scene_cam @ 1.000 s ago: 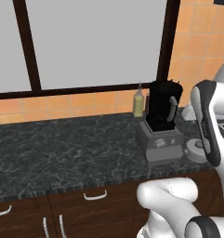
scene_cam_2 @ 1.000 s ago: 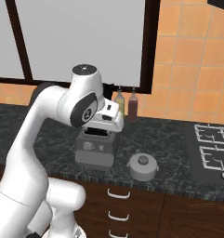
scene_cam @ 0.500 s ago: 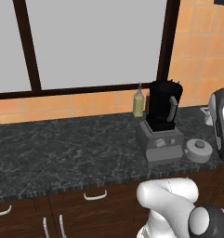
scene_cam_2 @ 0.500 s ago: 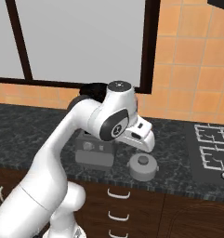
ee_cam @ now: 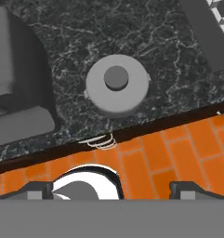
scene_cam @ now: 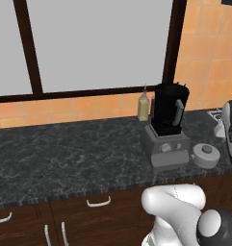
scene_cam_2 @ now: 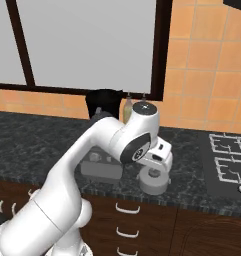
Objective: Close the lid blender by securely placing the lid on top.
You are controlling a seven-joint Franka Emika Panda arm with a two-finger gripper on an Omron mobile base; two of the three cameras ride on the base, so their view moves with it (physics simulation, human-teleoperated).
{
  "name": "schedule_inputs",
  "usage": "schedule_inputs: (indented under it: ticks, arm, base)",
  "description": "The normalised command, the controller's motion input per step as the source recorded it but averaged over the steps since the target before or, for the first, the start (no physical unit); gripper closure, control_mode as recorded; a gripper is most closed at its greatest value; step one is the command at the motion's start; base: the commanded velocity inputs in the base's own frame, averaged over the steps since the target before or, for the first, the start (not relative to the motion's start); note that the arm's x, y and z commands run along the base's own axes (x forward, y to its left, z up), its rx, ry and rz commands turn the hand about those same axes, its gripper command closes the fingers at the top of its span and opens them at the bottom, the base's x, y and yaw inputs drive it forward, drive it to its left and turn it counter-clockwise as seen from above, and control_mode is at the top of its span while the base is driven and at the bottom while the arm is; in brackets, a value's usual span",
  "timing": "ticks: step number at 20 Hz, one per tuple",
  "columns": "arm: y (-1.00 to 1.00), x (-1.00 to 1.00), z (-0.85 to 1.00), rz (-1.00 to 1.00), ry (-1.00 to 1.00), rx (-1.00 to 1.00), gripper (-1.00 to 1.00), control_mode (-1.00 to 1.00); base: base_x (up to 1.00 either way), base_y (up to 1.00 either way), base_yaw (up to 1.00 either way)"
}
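Note:
The blender [scene_cam: 167, 124] stands on the dark counter, a tall black jar with a grey side handle on a boxy grey base, its top uncovered. In the right base view the jar [scene_cam_2: 103, 104] is partly hidden behind my arm. The lid [scene_cam: 206, 154], a round grey disc with a small knob, lies flat on the counter just right of the blender base, near the front edge. My gripper [scene_cam_2: 155, 170] hangs over the lid [scene_cam_2: 153, 183], pointing down. In the hand view the lid [ee_cam: 117, 84] lies ahead of the open gripper [ee_cam: 112, 189], whose fingertips [ee_cam: 39, 189] stand wide apart and hold nothing.
A small yellowish bottle [scene_cam: 143, 105] stands behind the blender by the window sill. A stove top [scene_cam_2: 228, 156] lies right of the lid. The counter's front edge [ee_cam: 146, 126] runs just below the lid, above drawers and an orange tiled floor [ee_cam: 146, 162].
The arm has swung right from in front of the blender and come down over the lid. Blender, lid and bottle have not moved.

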Motion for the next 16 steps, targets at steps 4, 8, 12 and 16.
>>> schedule_inputs:
  ticks: [4,8,12,16]
  arm:
    - [0.30,0.26,-0.23,0.29,0.07,-0.13,-1.00,-1.00]
    - [0.09,0.43,-0.42,0.25,0.09,-0.11,-1.00,-1.00]
    - [-0.04,0.29,-0.34,0.23,0.03,-0.06,-1.00,-1.00]
    - [-0.11,0.24,-0.28,0.21,0.00,0.00,-1.00,-1.00]
  base:
    - [0.00,0.00,0.00]
    - [0.00,0.00,0.00]
    - [0.00,0.00,0.00]
    - [0.00,0.00,0.00]
